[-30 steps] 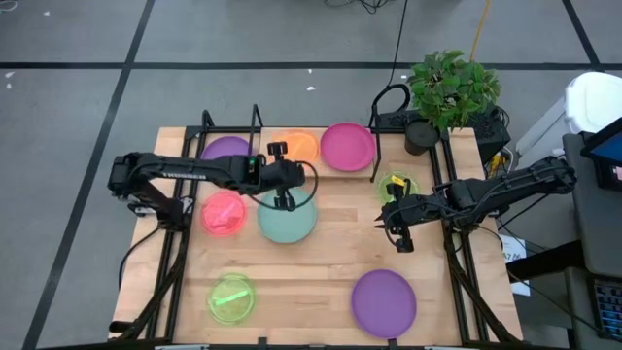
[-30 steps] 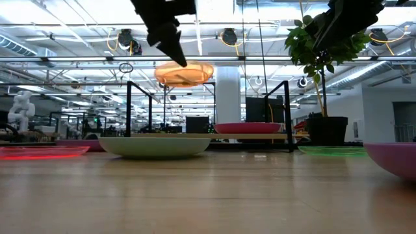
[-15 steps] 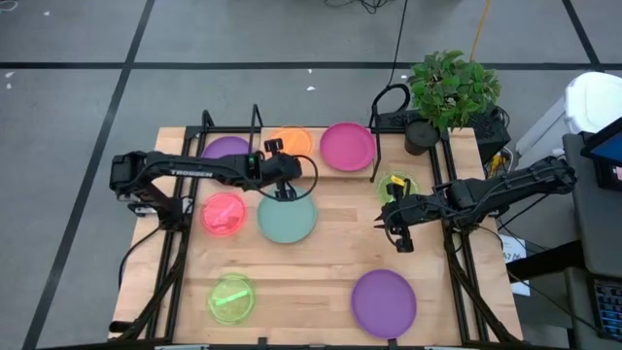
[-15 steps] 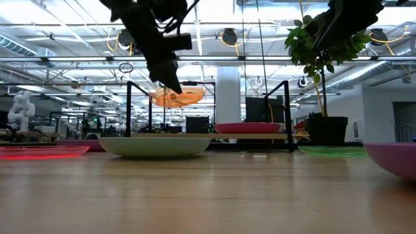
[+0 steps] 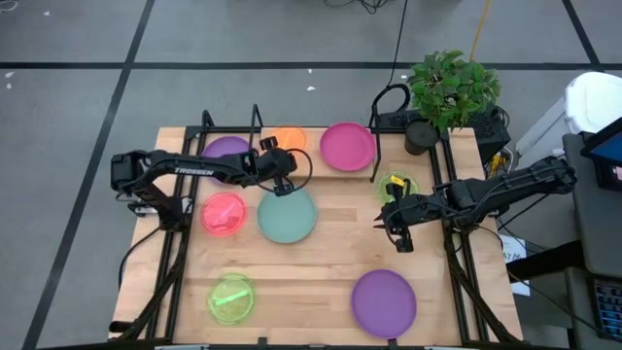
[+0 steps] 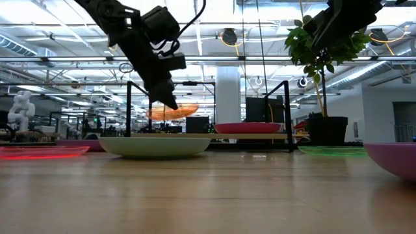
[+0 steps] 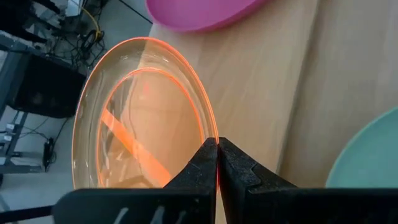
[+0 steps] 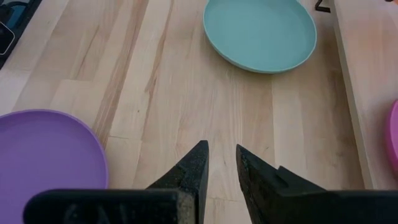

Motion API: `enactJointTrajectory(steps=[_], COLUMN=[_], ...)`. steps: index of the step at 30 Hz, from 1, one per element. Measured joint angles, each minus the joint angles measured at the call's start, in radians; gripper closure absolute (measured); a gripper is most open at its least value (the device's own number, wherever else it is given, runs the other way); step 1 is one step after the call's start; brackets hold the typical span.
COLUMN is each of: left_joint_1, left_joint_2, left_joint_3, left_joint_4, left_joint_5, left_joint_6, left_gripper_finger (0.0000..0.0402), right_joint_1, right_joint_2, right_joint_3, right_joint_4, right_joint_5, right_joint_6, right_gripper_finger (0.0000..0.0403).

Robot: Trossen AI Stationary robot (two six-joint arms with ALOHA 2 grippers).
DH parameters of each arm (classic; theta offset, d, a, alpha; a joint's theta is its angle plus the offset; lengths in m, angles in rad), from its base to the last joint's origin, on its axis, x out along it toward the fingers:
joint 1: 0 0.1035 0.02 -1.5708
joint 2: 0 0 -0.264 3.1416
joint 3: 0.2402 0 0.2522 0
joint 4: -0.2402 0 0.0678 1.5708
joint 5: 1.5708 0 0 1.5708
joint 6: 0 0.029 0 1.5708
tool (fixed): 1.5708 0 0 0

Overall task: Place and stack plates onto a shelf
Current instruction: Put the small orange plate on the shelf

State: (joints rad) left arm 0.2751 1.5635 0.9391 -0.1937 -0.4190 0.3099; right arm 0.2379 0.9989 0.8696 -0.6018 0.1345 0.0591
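Between the jaws of the left gripper (image 7: 217, 163), clamped tight, sits the near rim of the orange plate (image 7: 140, 118), tilted, hanging just above the shelf (image 5: 292, 160), likely so it can settle flat. Beyond its tips lies the magenta plate (image 7: 199, 9); the teal plate (image 7: 367, 155) is beside them. Right gripper (image 8: 221, 163) waits over bare table, jaws slightly parted, empty.

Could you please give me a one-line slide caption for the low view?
Left gripper holds the orange plate by its rim above the shelf, behind the teal plate.
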Motion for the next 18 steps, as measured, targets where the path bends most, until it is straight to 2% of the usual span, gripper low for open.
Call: enactJointTrajectory(steps=[12,18], left_joint_1=[0.049,0.062], left_joint_2=[0.002,0.008], left_joint_3=[-0.068,-0.070], left_joint_4=[0.143,0.148], left_joint_5=[0.061,0.064], left_joint_6=[0.013,0.054], left_gripper_finger=[0.0396,0.0396], right_joint_1=[0.000,0.000], right_joint_2=[0.000,0.000], right_joint_3=[0.000,0.000], right_joint_4=[0.000,0.000], right_joint_5=[0.000,0.000], right_joint_6=[-0.010,-0.012], right_gripper_finger=[0.0335,0.0335])
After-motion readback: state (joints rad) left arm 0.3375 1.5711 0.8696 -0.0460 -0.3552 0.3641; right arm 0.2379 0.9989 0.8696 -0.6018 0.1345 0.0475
